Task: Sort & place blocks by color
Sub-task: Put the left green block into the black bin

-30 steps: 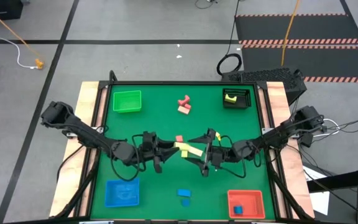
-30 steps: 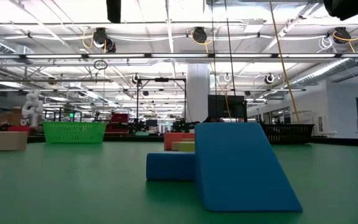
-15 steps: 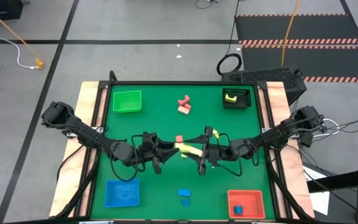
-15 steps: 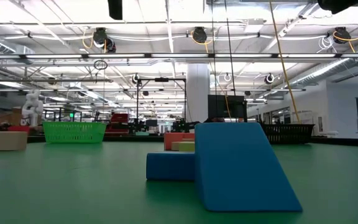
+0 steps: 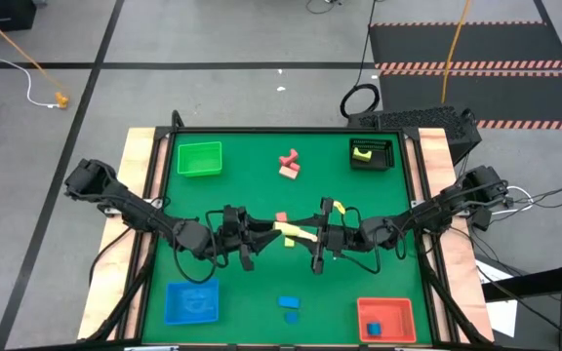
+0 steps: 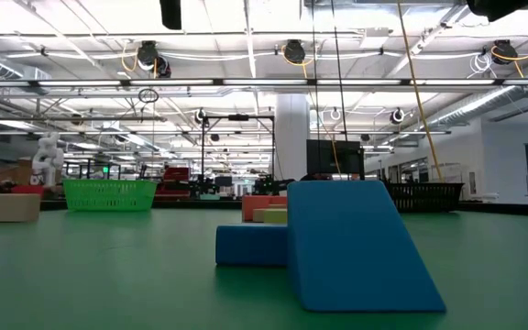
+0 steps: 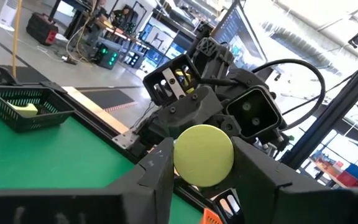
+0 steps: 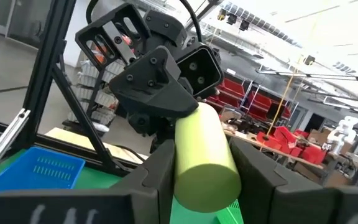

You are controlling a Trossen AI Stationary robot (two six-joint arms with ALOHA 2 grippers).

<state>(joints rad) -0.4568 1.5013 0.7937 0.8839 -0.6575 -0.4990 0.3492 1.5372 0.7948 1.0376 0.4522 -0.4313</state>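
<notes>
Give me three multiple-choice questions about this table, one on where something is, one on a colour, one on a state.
1. Where is the black tray?
A. far right corner
B. near left corner
C. table centre

2. What colour is the block inside the red tray?
A. yellow
B. blue
C. pink

3. How is the yellow cylinder held?
A. lying loose on the table
B. by the left gripper alone
C. between both grippers, one at each end

Answers:
1 A, the high view shows it at the far right corner, across from the green tray.
2 B, a blue block lies in it.
3 C, the left gripper and right gripper each have fingers on either side of an end.
</notes>
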